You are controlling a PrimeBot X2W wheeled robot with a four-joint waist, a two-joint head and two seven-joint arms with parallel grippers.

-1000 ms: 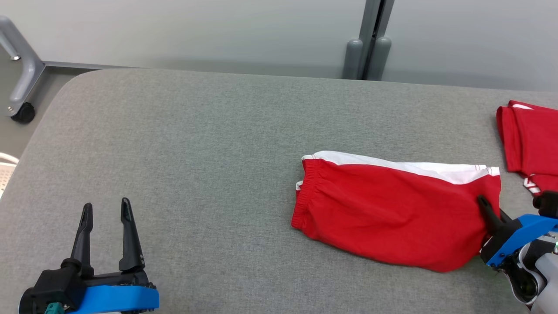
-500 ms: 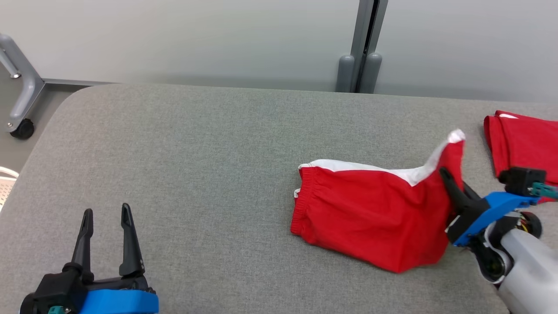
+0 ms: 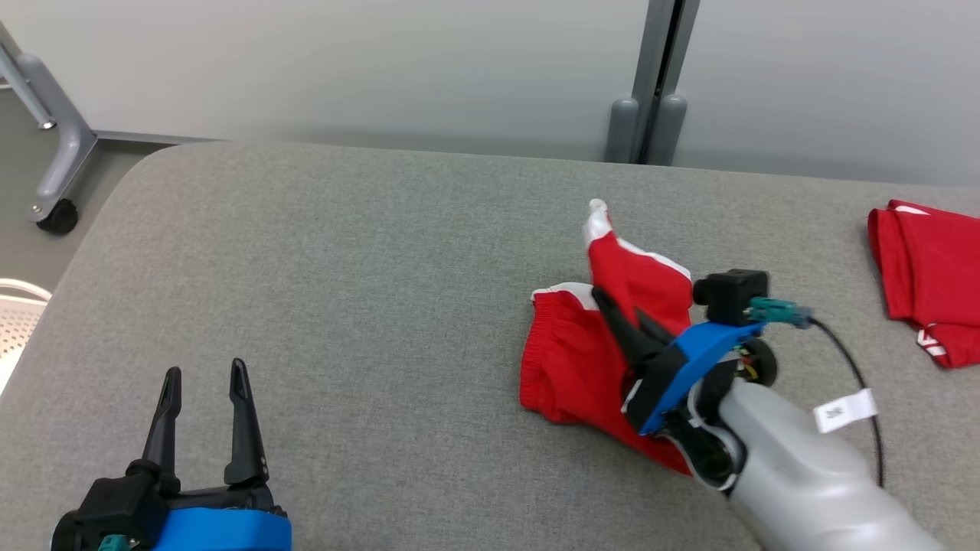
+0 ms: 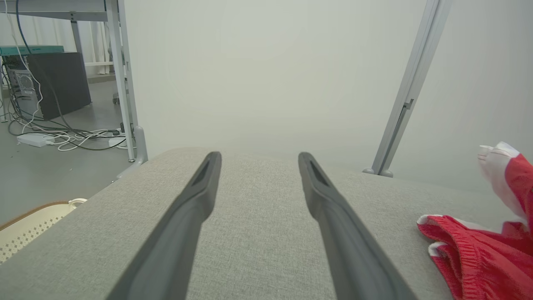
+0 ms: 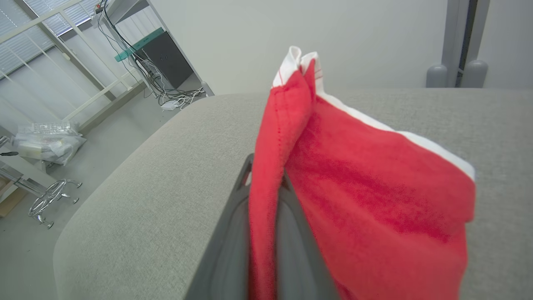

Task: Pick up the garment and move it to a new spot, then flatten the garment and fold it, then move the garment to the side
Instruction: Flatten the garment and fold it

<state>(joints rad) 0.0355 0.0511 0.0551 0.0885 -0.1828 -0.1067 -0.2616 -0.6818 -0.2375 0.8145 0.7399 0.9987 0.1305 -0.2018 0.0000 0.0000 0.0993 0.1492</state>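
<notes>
Garment: the red cloth shorts with a white side stripe and gathered elastic waistband (image 3: 559,360) lie right of centre on the grey fabric-covered table (image 3: 344,268).
Garment shape: the waistband end rests flat on the table and faces the robot's left. The opposite end is raised and doubled over the lower layer, with its white-edged corner standing highest.
Right gripper: the right gripper (image 3: 601,297) has its two long dark fingers pressed together on the lifted red hem. In the right wrist view the cloth runs down between them and drapes to one side.
Left gripper: the left gripper (image 3: 205,367) is at the lower left above bare table. Its fingers stand apart with nothing between them, well apart from the shorts.
Second cloth: a folded red garment with white trim (image 3: 926,268) lies at the table's far right, apart from the shorts.
Cable: a thin black cable with a white tag (image 3: 842,409) loops beside the right forearm.
Surroundings: a grey upright post (image 3: 651,76) stands behind the table, and a white perforated basket (image 3: 19,317) sits by the table's left edge.
</notes>
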